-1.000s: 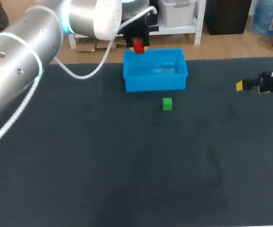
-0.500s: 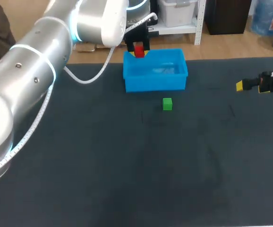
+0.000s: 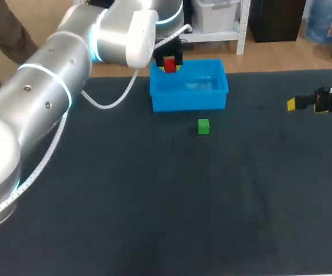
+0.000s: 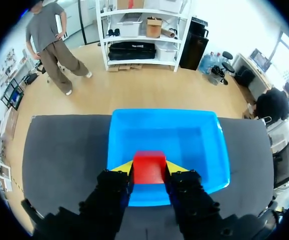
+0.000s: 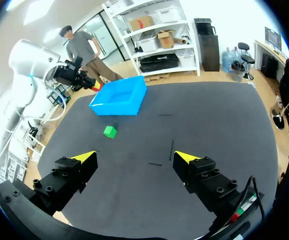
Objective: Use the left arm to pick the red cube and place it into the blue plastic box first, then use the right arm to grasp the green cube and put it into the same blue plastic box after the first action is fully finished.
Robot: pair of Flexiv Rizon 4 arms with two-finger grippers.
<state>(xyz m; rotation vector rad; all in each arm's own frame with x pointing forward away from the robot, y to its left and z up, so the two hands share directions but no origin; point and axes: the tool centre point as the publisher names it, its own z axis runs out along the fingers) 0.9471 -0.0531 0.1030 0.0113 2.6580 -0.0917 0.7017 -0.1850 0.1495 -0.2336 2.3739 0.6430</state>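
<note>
The left gripper [image 4: 149, 169] is clenched on the red cube [image 4: 149, 165], a smooth, sharp-edged block pinched from both sides by the yellow tips. It hangs at the far left corner of the blue box [image 3: 189, 101], a glossy plastic tub with an open top and rounded corners. It seems to be just above the rim, though the angle makes this hard to judge. The small green cube [image 3: 203, 126] sits on the dark matte surface [image 3: 154, 201] near the box's front wall. The right gripper [image 5: 134, 158] is released, its fingers spread wide, well apart from the green cube. Over the last second the red cube has sunk slightly toward the box. The green cube and right gripper have not moved.
</note>
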